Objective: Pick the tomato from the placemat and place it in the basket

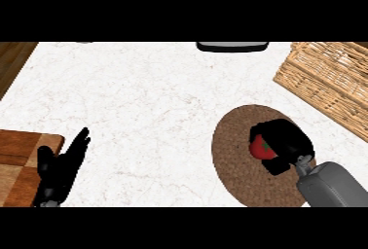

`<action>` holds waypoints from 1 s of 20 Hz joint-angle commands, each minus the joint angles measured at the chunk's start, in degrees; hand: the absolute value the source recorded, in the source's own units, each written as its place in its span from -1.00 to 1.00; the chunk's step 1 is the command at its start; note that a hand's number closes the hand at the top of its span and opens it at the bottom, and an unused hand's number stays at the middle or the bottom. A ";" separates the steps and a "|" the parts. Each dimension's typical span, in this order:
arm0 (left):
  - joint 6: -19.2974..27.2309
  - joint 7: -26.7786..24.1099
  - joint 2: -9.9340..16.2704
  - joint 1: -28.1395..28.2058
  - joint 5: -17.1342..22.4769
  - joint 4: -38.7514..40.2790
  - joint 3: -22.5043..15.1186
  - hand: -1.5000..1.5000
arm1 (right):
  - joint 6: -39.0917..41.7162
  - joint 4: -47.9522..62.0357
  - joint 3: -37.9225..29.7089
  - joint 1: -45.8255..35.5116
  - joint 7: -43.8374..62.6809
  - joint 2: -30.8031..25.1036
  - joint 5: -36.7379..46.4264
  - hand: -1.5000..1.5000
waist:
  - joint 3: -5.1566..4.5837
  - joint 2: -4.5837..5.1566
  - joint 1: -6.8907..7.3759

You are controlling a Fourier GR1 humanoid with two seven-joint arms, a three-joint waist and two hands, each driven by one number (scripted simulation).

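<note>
A: Right hand (286, 143) is down over the brown round placemat (244, 180), lower right of the frame, fingers and thumb curled round the tomato (262, 148). A good part of it shows red on the hand's left side.

B: So it has hold of it. Lifted yet?

A: Can't tell from this steep view; the tomato sits over the middle of the mat, wrapped by the hand.

B: And the target?

A: The wicker basket (327, 78) lies up and to the right of the hand, in the upper right corner, running off the frame's edge. Its near rim slants diagonally and stands apart from the mat's upper edge. I'd judge the carry goes up-right, and has to rise over that wall.

B: Anything in the way?

A: Only bare white counter (144, 87) between mat and basket. A dark object (232, 46) sits at the top edge, left of the route.

B: Left hand?

A: Left hand (61, 168) rests open at lower left, by a wooden board (18, 155), well apart. The right is plainly nearer.
</note>
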 commanded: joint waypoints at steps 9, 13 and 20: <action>-1.24 2.91 -0.06 1.00 -0.28 2.19 -0.59 0.00 | -5.26 15.43 -10.13 -8.90 21.87 13.26 4.73 1.00 | -0.77 1.74 2.18; -1.21 3.78 -0.45 -0.15 -0.92 1.12 -1.81 0.00 | -9.59 21.05 -16.62 -16.71 38.39 18.53 7.35 1.00 | -0.76 2.13 3.99; -0.98 1.82 -1.78 1.13 -1.60 3.70 -2.47 0.00 | -26.76 25.55 -21.98 -30.56 49.79 24.47 14.60 1.00 | -0.72 1.74 3.75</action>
